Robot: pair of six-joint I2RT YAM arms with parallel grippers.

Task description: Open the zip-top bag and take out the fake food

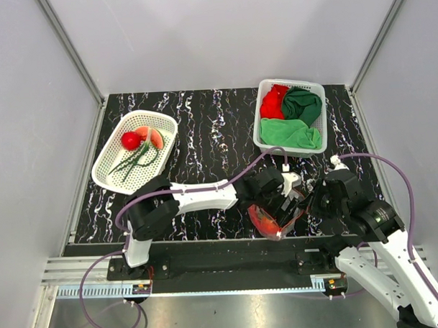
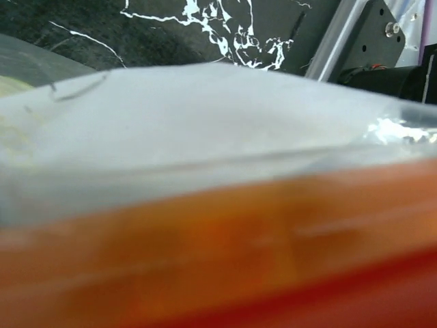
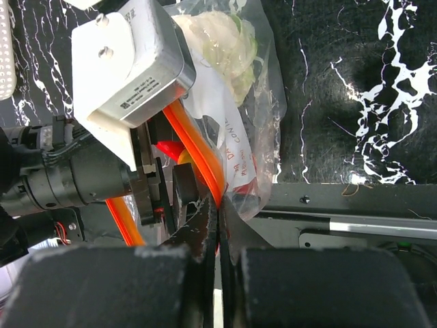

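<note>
The zip-top bag [image 1: 268, 221] lies at the near table edge between my two arms. Its orange zip strip [image 3: 198, 147] runs down into my right gripper [image 3: 218, 205], which is shut on the bag's mouth edge. My left gripper [image 3: 166, 188] stands at the bag's mouth, its black fingers [image 3: 186, 188] apart, with a red and yellow piece showing between them. A pale green cabbage [image 3: 222, 41] sits inside the clear plastic. In the left wrist view the blurred zip strip [image 2: 218, 253] fills the lower half and hides the fingers. A red round fruit [image 1: 130, 140], a watermelon slice [image 1: 154, 137] and green pieces [image 1: 136, 161] lie in the left basket [image 1: 108, 176].
A second white mesh basket [image 1: 260, 134] at the back right holds red and green cloths. The black metal base rail [image 3: 355, 205] runs just below the bag. Grey walls close in the table on three sides.
</note>
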